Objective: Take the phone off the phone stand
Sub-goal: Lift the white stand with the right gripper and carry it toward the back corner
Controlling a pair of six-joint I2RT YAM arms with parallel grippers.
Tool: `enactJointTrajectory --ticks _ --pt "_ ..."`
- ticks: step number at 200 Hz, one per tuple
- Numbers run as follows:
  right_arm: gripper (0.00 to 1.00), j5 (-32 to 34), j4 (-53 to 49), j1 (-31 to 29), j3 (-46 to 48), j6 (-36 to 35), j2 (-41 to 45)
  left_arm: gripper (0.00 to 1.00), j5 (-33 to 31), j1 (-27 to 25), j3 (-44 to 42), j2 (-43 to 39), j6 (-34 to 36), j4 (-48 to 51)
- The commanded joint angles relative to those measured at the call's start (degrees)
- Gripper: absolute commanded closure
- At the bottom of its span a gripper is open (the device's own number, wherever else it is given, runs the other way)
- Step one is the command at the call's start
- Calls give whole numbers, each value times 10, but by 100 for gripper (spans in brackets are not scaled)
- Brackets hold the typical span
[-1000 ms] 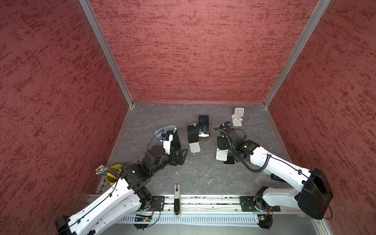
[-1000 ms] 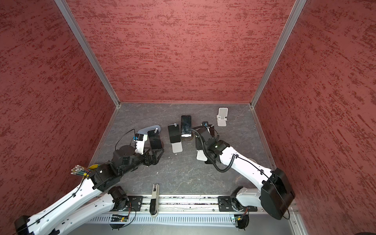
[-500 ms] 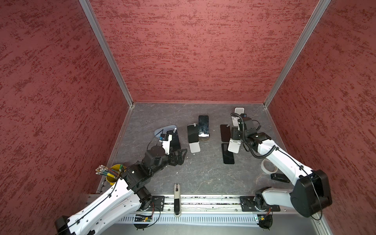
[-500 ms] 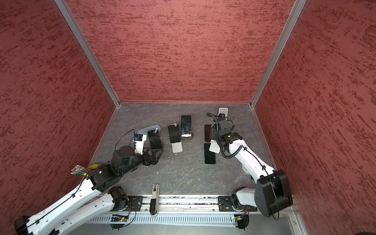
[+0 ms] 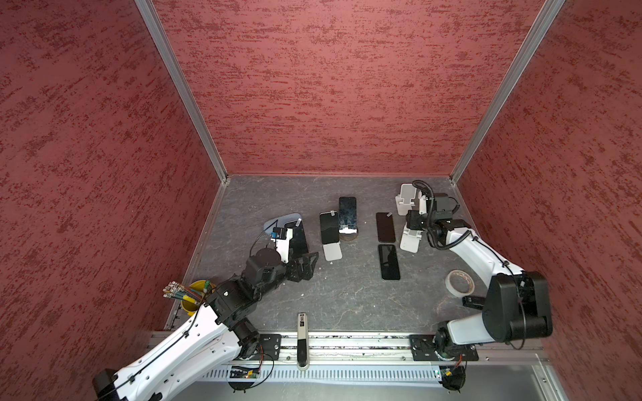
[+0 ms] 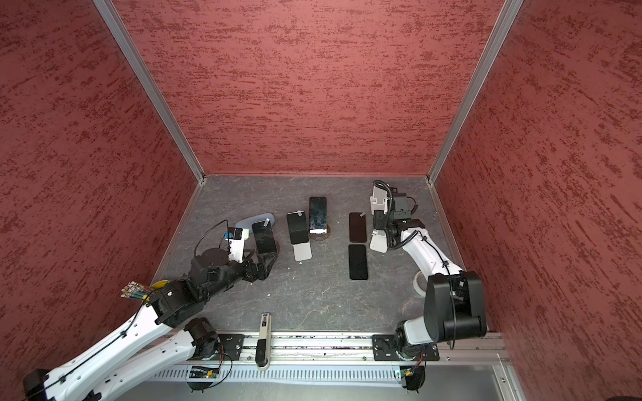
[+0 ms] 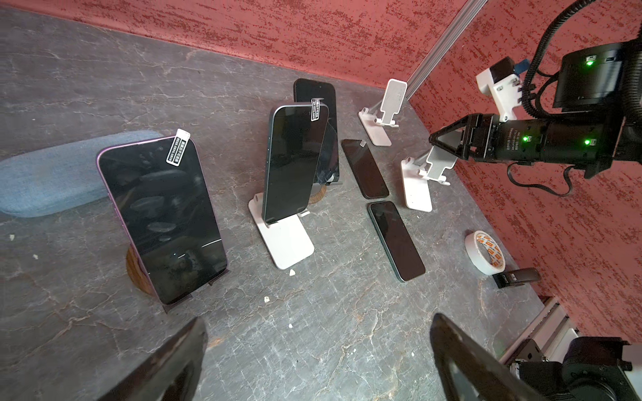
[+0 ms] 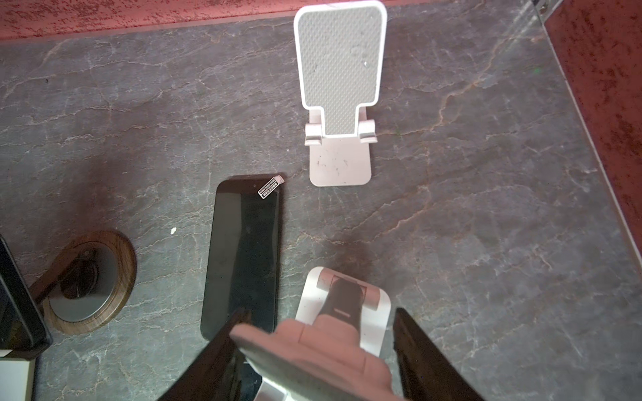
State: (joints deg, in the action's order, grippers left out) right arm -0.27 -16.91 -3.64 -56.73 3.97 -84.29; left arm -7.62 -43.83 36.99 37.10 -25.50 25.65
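1. The purple-edged phone (image 7: pixel 163 218) stands left of centre in the left wrist view. It leans back on a round wooden stand (image 7: pixel 133 269) and is not yet lifted off.
2. The left gripper (image 7: pixel 318 321) hangs just in front of it at the lower edge of that view. Its jaws are spread wide with nothing between them.
3. Just right of the purple-edged phone, a second phone (image 7: pixel 291 163) leans on a white stand (image 7: pixel 288 246). A cracked phone (image 5: pixel 347 215) stands upright behind that.
4. Right of centre in both top views, an upper flat phone (image 5: pixel 385 227) and a lower flat phone (image 5: pixel 389 262) lie on the table.
5. At the right of both top views, the right gripper (image 8: pixel 321 312) is closed around the back plate of an empty stand (image 5: pixel 410 239). Whether both pads actually press on the plate is hard to tell. A far empty stand (image 5: pixel 404 205) stands apart, nearer the back wall.
6. Risks, as I judge them:
   - The glass looks slick, so a pinch on the thin edges could slip.
   - A forward push could slide the small wooden stand or tip the phone backward.
   - A wide approach could clip the second phone.
   - If the right gripper drags the empty stand sideways, it could sweep onto the upper flat phone just beside it.
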Motion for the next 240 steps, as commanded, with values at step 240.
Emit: enactJointTrajectory --ticks 240 --pt "32 -181 40 74 -94 -209 -158 0 7 11 10 29 73 -97"
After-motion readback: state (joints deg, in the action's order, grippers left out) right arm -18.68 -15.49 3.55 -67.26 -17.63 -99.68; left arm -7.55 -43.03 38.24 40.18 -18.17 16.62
